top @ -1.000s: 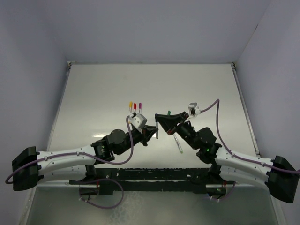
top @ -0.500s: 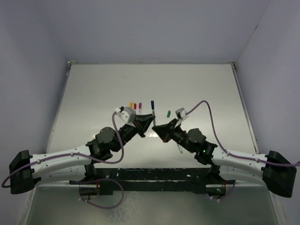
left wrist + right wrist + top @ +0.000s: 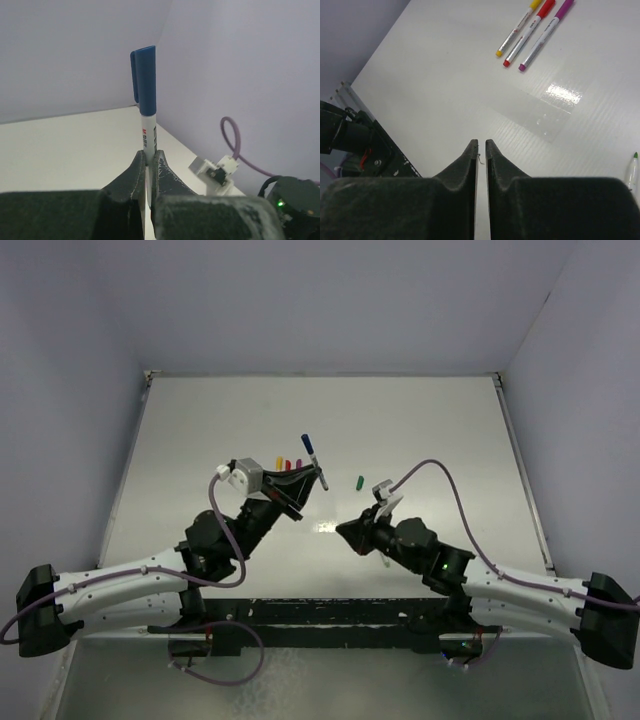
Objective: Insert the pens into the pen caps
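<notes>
Spotted the left gripper [image 3: 148,155] squeezed tight on the pale barrel of a pen [image 3: 148,137], up off the table [image 3: 200,430], with the pen sticking straight out past the fingertips and a blue cap [image 3: 144,75] already seated on its far end. Found the right gripper [image 3: 481,145] pinched shut too, but on nothing at all, hanging low over bare tabletop and aimed across toward the left one. Saw a clear gap between the two in the overhead view, nothing touching. Noticed a green cap [image 3: 360,481] lying on its own just beyond that gap, between the grippers and a bit nearer the right one. Caught a green-tipped pen [image 3: 632,170] poking in at the right edge of the right wrist view, flat on the table, near that gripper but not in it. Made out three pens [image 3: 527,30] further out, yellow, red and purple, side by side and nearly parallel, well ahead of the right fingers; from overhead, tucked just behind the left gripper and partly hidden by it. Had loads of open table beyond those, all the way to the back edge and out to both side rails, boxed in by plain walls [image 3: 330,300] on three sides.
</notes>
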Robot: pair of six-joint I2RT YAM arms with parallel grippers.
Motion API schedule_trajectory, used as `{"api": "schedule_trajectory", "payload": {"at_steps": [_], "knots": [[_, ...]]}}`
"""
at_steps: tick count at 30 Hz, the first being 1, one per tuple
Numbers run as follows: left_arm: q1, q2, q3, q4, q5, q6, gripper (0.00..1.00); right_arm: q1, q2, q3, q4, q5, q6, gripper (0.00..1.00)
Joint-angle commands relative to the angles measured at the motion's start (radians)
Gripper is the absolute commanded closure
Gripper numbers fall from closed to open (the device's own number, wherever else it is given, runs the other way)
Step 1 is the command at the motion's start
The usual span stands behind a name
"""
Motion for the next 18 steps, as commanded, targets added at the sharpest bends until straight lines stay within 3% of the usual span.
{"api": "schedule_trajectory", "payload": {"at_steps": [1,4,7,11,13,18], "knots": [[-0.001,-0.006,0.014,-0.094,-0.081,-0.002,1.0,0.001,-0.113,0.065,-0.149,0.131,-0.003,0.79],[0.01,0.043,0.082,-0.262,-0.136,-0.027,1.0,0.001,-0.193,0.093,-0.306,0.267,0.055,0.51],[0.068,0.122,0.144,-0.43,-0.124,-0.099,1.0,0.0,-0.244,0.155,-0.519,0.385,0.146,0.3],[0.22,0.228,0.167,-0.545,0.032,-0.231,1.0,-0.001,-0.266,0.243,-0.772,0.549,0.252,0.12],[0.248,0.279,0.167,-0.543,0.043,-0.242,1.0,-0.001,-0.261,0.281,-0.863,0.591,0.29,0.04],[0.305,0.452,0.267,-0.628,0.098,-0.258,1.0,0.0,-0.221,0.33,-0.972,0.645,0.354,0.0]]}}
